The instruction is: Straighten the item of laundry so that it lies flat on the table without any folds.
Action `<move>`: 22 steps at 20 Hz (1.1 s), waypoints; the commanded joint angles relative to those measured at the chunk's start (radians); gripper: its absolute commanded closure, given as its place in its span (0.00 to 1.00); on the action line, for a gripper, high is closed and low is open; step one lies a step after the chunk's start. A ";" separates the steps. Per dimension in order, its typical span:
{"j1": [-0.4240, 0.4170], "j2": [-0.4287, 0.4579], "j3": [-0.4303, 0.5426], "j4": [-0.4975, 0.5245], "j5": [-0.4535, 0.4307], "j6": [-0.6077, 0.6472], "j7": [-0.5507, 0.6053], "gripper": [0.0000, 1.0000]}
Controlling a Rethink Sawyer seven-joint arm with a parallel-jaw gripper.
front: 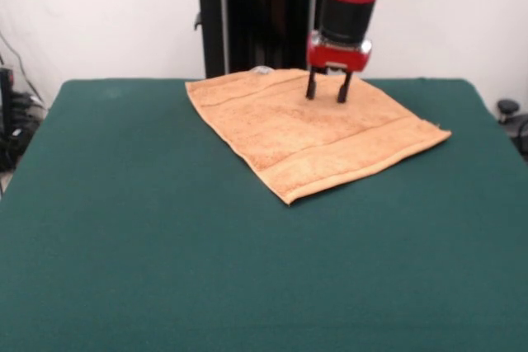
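Observation:
The orange-tan terry towel (309,131) lies spread out on the far half of the dark green table (206,261), turned like a diamond with one corner pointing toward the front. Woven border bands run along its edges. A small white label (261,71) shows at its far edge. I see no folds in it. My gripper (327,95) hangs from the red arm over the towel's far right part. Its two black fingers are apart, with their tips at or just above the cloth, and hold nothing.
The robot's black pedestal (256,26) stands behind the table's far edge. Cables and dark equipment (12,121) sit off the table at the left, and a black object (507,109) at the right edge.

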 commanded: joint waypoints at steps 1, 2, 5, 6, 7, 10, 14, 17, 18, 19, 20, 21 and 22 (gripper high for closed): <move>-0.037 0.192 0.107 -0.187 0.033 -0.126 0.190 0.00; -0.036 0.194 0.106 -0.188 0.032 -0.133 0.189 0.00; -0.046 0.222 0.115 -0.206 0.026 -0.153 0.191 0.00; -0.042 0.233 0.111 -0.215 0.022 -0.185 0.195 0.00; -0.026 0.250 0.095 -0.224 0.016 -0.289 0.211 0.00; 0.016 0.295 0.054 -0.239 0.025 -0.551 0.252 0.00; 0.068 0.332 0.014 -0.212 0.102 -0.853 0.280 0.00; 0.078 0.355 0.012 -0.197 0.138 -0.986 0.282 0.00; 0.077 0.363 0.015 -0.196 0.145 -1.011 0.282 0.00; 0.075 0.370 0.017 -0.197 0.146 -1.041 0.276 0.00; 0.072 0.377 0.021 -0.198 0.147 -1.070 0.274 0.00; 0.065 0.382 0.026 -0.202 0.141 -1.086 0.267 0.00; 0.059 0.386 0.031 -0.201 0.140 -1.091 0.262 0.00</move>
